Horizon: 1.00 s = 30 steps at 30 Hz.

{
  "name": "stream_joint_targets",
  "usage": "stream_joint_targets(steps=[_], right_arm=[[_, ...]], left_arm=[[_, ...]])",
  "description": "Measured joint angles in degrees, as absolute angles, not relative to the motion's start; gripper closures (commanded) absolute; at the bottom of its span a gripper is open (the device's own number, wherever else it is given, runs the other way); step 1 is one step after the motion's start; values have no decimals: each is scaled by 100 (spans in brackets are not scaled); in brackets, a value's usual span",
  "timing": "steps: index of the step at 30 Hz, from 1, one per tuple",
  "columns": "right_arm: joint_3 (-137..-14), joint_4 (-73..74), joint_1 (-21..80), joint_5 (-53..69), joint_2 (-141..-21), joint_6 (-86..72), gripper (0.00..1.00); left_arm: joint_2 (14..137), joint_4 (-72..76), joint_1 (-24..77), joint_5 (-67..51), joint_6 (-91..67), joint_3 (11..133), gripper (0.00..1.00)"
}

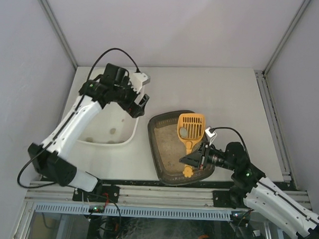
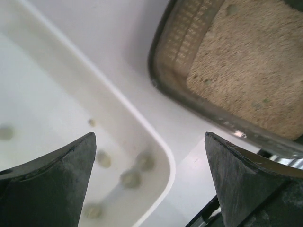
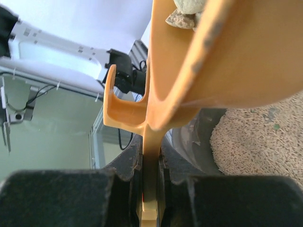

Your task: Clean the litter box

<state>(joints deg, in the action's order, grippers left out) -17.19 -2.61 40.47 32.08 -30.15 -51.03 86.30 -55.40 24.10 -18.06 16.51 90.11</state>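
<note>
In the lower right of the top view, the right end effector is clamped on the handle of an orange scoop. In the right wrist view the handle is pinched edge-on between the fingers, low in the frame. The scoop's slotted head is held above the litter box, which is set on the desk just below the frame's centre and filled with beige litter. A grey clump is carried in the scoop head. Left of the litter box and apart from it, a white tub is seen, with several small clumps on its floor. Above the tub's right rim, in the upper left of the top view, the left end effector is held open with nothing between its fingers. In the left wrist view a strip of bare desk is seen between tub rim and litter box wall.
</note>
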Motion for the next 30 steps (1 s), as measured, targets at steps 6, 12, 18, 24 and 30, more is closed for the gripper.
stream_joint_targets(steps=[6,12,18,24,30], right_arm=[[-1629,-152,4414,2812,-3135,-5363,100],[-1461,-145,4169,2689,-3275,-5522,100],[-1549,-137,3870,3009,-3577,-5559,100],[-1616,-443,3778,3413,-4077,-5623,100],[-1817,-351,3972,3284,-4252,-5561,100]], left_arm=[[7640,-5706,2290,-650,1619,8683,0],[7594,-5706,1608,-152,1125,8602,0],[7502,-5686,1457,-137,943,8427,1],[7485,-5690,1461,-303,943,8294,1],[7452,-5636,1461,-340,941,8154,1]])
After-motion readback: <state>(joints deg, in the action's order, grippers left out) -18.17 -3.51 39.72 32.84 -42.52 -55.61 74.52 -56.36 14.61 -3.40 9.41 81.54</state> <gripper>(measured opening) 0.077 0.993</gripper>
